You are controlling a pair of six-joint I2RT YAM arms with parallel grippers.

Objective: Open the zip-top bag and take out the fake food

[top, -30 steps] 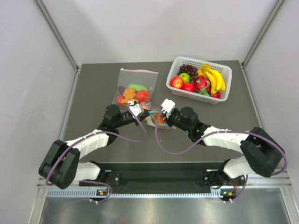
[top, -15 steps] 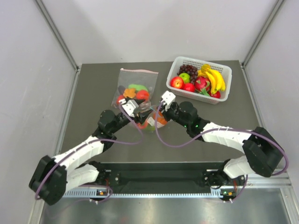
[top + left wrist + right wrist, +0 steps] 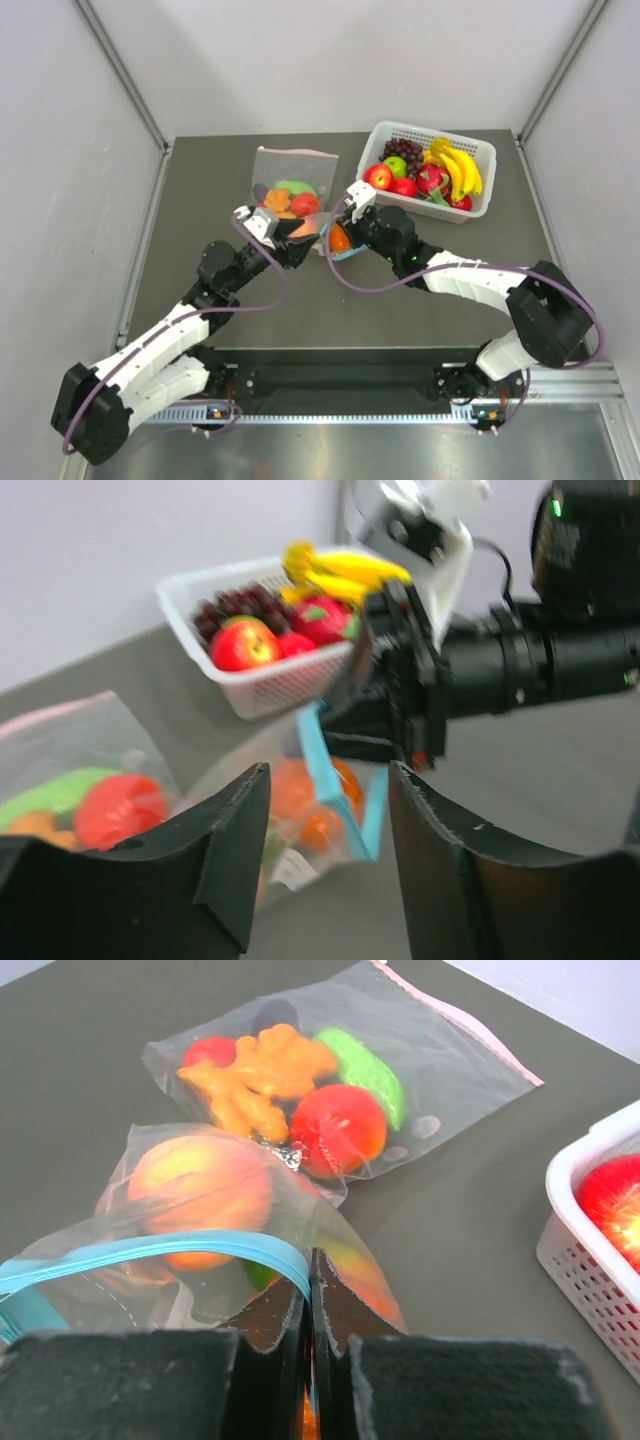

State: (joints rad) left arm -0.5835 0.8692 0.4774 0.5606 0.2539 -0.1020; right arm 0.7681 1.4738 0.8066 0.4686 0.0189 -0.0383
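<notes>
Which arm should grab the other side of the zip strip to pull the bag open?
Left. The right gripper is shut on one side of the zip-top bag's teal zip strip, so it is occupied. The left gripper is open and empty, facing the bag's mouth.

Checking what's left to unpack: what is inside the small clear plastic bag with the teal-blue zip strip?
A glossy peach-orange plastic fruit, a green sliver and an orange-red piece show through the bag. The right gripper, shut on its rim, hides the rest.
</notes>
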